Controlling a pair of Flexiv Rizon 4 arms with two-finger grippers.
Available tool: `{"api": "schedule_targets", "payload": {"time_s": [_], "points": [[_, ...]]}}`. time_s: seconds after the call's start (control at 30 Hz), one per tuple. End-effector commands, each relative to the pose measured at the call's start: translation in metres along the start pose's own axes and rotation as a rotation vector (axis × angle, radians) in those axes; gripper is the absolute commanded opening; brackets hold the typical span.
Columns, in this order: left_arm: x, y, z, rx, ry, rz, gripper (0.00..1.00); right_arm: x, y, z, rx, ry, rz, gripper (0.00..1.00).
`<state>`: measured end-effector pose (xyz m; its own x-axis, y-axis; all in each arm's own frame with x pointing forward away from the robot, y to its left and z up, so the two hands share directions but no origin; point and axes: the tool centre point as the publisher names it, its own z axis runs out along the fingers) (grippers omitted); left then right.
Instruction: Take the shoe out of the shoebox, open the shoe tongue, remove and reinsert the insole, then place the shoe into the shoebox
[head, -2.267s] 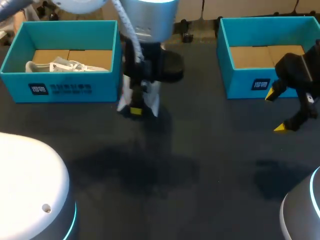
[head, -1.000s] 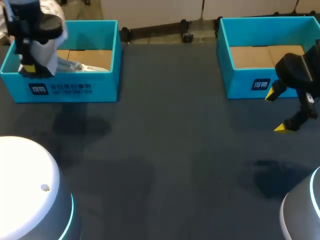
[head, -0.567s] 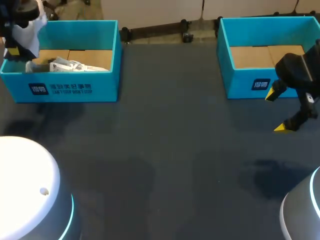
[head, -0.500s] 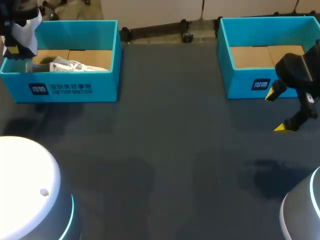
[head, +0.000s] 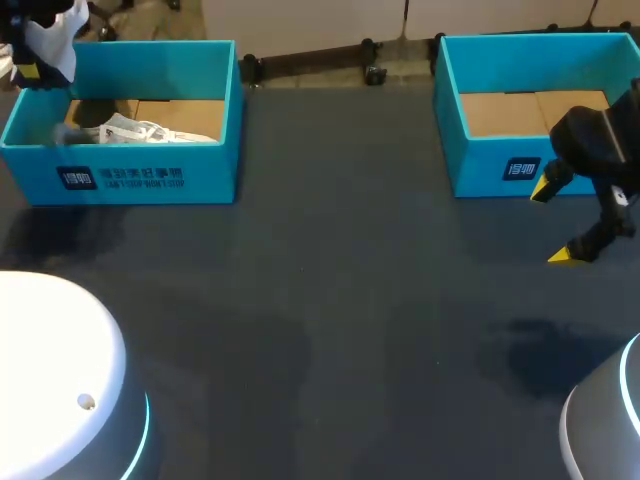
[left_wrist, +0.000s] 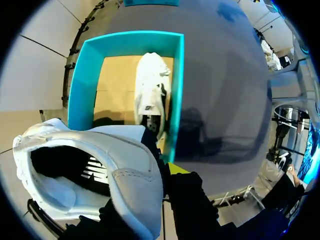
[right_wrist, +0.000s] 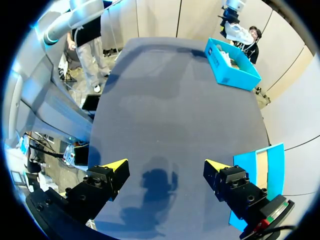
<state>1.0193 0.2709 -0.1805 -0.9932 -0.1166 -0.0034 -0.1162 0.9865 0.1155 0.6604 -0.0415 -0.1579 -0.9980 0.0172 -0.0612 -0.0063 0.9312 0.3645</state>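
My left gripper (head: 32, 68) hangs above the far left corner of the left teal shoebox (head: 150, 180), shut on a white shoe (head: 55, 45). In the left wrist view the held shoe (left_wrist: 120, 175) fills the space by the gripper (left_wrist: 167, 172), one finger inside its opening and one yellow tip outside. Under it the shoebox (left_wrist: 82, 85) holds a second white shoe (left_wrist: 152, 95) lying along one wall; that shoe (head: 140, 131) also shows in the head view. My right gripper (head: 555, 222) stands open in front of the right box, nothing between its fingers (right_wrist: 164, 167).
The right teal shoebox (head: 480, 165) at the back right holds only its cardboard floor. Dark tabletop (head: 330, 330) stretches between and in front of the two boxes. White arm bases sit at the near left and near right corners.
My left arm has carried the held shoe from between the two boxes back and left towards the left box's far left corner. The right arm has not moved.
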Motion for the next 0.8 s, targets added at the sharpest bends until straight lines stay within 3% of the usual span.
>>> {"api": "schedule_targets", "payload": {"time_s": [0.03,0.3,0.8], "points": [[-0.033,-0.006,0.002,-0.034,0.049,0.02,0.0,-0.002,0.001,0.001,0.003,0.005,0.0,1.0],[-0.063,-0.005,-0.001,-0.021,0.063,0.024,0.0,-0.002,0.001,0.001,0.003,0.005,0.0,1.0],[-0.064,-0.005,-0.002,-0.022,0.061,0.019,0.0,-0.002,0.001,0.001,0.003,0.005,0.0,1.0]]}}
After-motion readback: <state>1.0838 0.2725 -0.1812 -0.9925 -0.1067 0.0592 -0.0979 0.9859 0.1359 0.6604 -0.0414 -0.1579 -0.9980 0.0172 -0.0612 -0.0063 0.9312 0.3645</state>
